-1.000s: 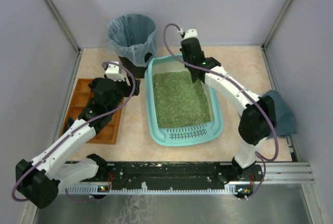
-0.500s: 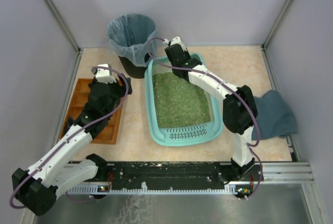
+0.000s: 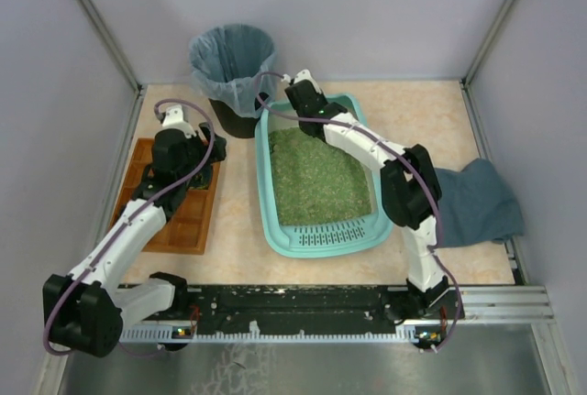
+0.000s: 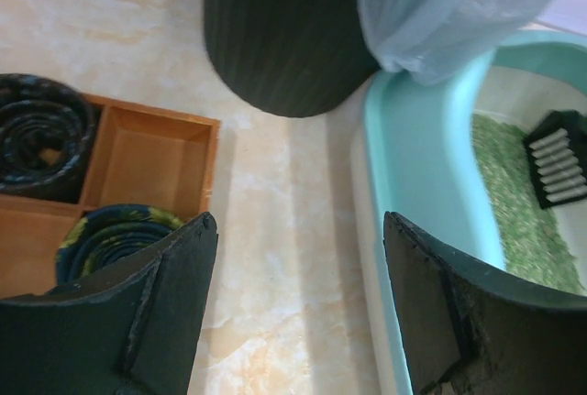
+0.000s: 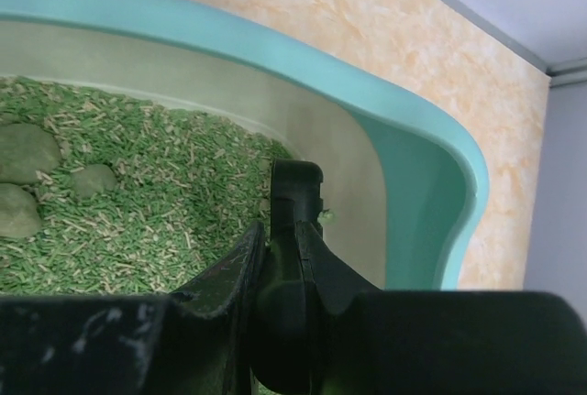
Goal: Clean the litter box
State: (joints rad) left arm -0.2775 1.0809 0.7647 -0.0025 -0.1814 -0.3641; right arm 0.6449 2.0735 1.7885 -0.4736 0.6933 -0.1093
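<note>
The teal litter box (image 3: 319, 237) lies mid-table, filled with green litter (image 3: 316, 175). At the middle of its far end my right gripper (image 3: 301, 100) is shut on the black handle of a scoop (image 5: 293, 201), shown by the right wrist view (image 5: 292, 241). Grey-green clumps (image 5: 26, 152) lie in the litter to the left of the handle. The scoop's slotted head (image 4: 558, 159) shows above the litter in the left wrist view. My left gripper (image 3: 202, 157) hangs open and holds nothing (image 4: 298, 267), over the bare floor between the wooden tray and the box rim (image 4: 413, 166).
A black bin (image 3: 231, 65) with a blue-grey bag (image 4: 440, 10) stands just beyond the box's far left corner. A brown wooden compartment tray (image 3: 179, 221) holding dark coiled rolls (image 4: 41, 134) lies at the left. A dark teal cloth (image 3: 479, 201) lies right of the box.
My right arm lowered the scoop at the middle of the box's far end. The left gripper drew back leftward over the wooden tray, its jaws spreading wider.
</note>
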